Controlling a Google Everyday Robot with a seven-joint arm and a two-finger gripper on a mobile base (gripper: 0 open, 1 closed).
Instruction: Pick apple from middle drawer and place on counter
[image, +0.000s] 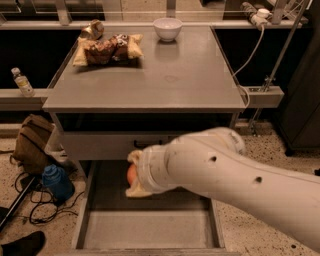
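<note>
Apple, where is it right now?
In the camera view, the apple sits between the jaws of the gripper, left of centre, over the open middle drawer and just below the closed drawer front.

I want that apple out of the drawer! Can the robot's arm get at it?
Looks like yes: the end effector is right at the apple, fingers seemingly closed around it, above the open middle drawer, with nothing in between.

Apple (131, 174) in jaws over middle drawer (150, 231)
</note>
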